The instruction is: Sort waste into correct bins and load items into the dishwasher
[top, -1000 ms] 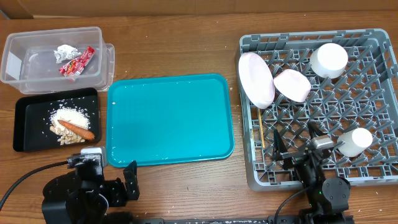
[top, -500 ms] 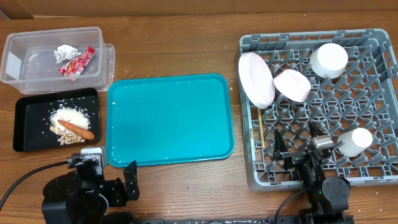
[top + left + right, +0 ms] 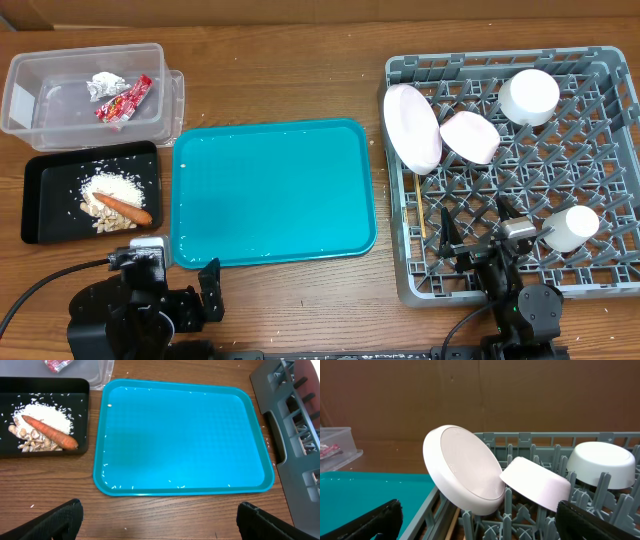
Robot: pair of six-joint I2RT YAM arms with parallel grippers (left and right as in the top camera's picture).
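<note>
Both sets of jaws wide, empty: left gripper [image 3: 159,512], right gripper [image 3: 478,516]. Plate [image 3: 412,127] leans on edge in the dish rack [image 3: 600,55], against a bowl [image 3: 470,137]. Likely stiff, slick, breakable, so take it by the rim.

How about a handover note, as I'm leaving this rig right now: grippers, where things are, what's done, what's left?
Left gripper: jaws open, empty, high over the table near the teal tray.
Right gripper: jaws open, empty, over the rack's near side.
Clear tub: crumpled paper and red wrapper.
Black tray: rice and carrot.
Rack: plate, bowls, cup, chopstick.
Done: waste sorted, dishes loaded.
Left: stray grains on the teal tray; I can make out only one chopstick, so check for the second.
</note>
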